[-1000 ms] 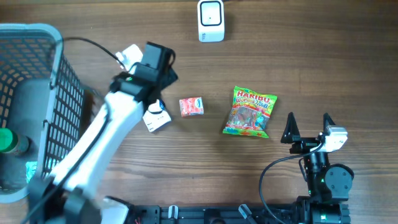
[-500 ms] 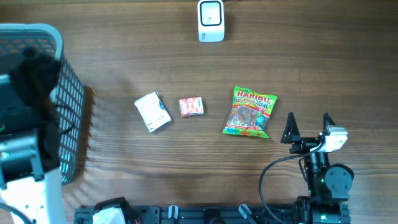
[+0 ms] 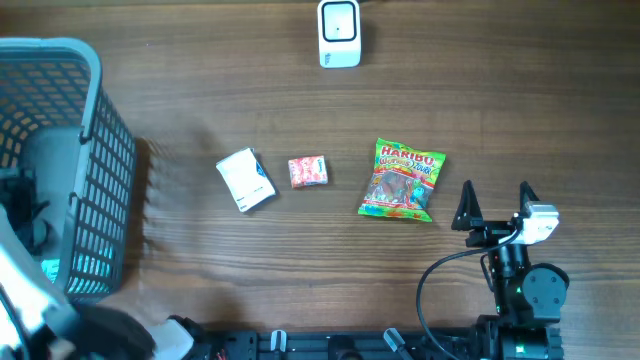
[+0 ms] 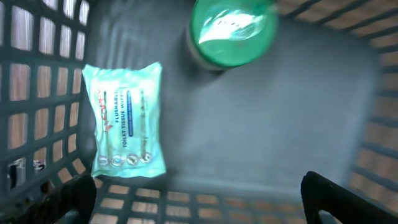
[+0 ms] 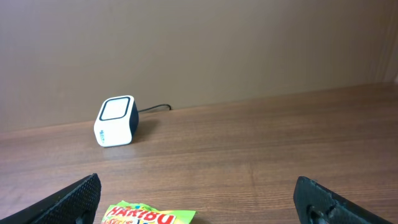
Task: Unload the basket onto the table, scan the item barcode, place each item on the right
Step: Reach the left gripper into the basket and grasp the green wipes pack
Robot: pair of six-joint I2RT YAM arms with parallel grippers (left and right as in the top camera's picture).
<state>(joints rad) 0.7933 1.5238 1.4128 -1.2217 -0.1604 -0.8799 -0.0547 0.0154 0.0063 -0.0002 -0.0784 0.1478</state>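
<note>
Table [image 3: 200, 280]: matt brown wood grain. Basket [image 3: 100, 170]: grey matt plastic lattice. Under left gripper [image 4: 198, 190]: wipes pack [image 4: 127, 121] in glossy film, green cap [image 4: 233, 28] shiny plastic. Ahead of right gripper [image 5: 196, 190]: scanner [image 5: 116, 121] smooth white plastic, sweets bag [image 5: 149, 216] glossy.

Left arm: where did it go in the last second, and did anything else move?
The left arm swung away from the white box, left into the basket, above a wipes pack and a green-capped bottle, jaws open. The box, red packet, candy bag, scanner and right arm stayed put.
</note>
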